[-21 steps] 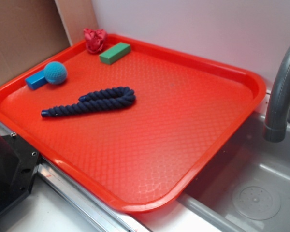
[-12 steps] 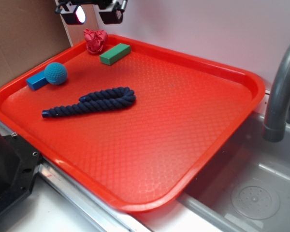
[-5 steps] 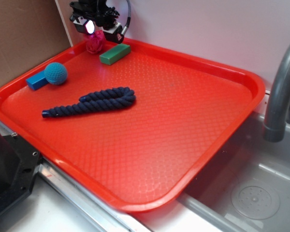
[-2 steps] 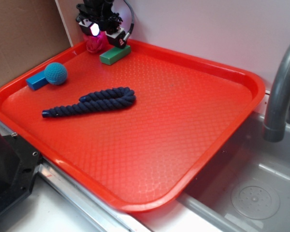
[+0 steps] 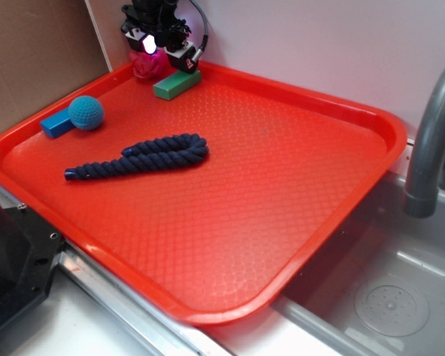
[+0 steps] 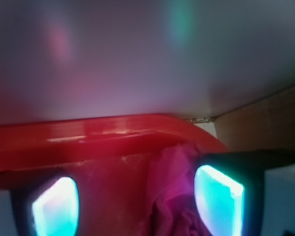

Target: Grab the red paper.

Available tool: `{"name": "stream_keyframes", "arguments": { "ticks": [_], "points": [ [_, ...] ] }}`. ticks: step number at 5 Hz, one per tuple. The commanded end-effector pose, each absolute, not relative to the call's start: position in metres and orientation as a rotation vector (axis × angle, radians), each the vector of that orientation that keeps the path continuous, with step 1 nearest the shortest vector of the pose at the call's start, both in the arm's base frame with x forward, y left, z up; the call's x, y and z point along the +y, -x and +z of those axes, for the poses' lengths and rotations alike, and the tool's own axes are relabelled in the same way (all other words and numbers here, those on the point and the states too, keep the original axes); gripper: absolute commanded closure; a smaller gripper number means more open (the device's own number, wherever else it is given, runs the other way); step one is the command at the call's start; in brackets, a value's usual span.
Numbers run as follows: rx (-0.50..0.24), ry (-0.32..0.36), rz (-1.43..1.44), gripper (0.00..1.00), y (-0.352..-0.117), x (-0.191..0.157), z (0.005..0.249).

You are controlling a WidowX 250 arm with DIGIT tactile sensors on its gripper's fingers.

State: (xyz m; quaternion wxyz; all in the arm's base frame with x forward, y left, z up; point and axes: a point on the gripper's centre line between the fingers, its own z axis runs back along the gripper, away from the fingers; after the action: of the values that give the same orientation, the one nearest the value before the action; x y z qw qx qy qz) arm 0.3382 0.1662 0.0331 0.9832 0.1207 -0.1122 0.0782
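The red paper, a crumpled crimson-pink wad, lies in the far left corner of the orange-red tray. My gripper hangs low over it, open, with a lit finger on either side. In the wrist view the red paper sits between the two glowing fingertips, closer to the right one, and a gap remains on the left. The gripper faces the tray's back rim. The wad's top is partly hidden by the gripper in the exterior view.
A green block lies right beside the gripper. A teal ball and a blue block rest near the tray's left rim, a navy rope mid-tray. Cardboard and a white wall stand behind; a faucet and sink lie right.
My gripper came into view from above and dropped to the far corner, settling around the red paper. In the last half second it sank slightly. The objects have not moved.
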Motion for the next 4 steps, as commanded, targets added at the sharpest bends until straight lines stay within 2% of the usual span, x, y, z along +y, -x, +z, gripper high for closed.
{"name": "stream_keyframes", "arguments": {
  "ticks": [1, 3, 4],
  "points": [
    [-0.256, -0.261, 0.164, 1.0, -0.331, 0.178, 0.046],
    [-0.324, -0.24, 0.149, 1.0, -0.31, 0.165, 0.082],
    [-0.335, -0.25, 0.164, 0.94, -0.306, 0.165, 0.093]
  ]
}}
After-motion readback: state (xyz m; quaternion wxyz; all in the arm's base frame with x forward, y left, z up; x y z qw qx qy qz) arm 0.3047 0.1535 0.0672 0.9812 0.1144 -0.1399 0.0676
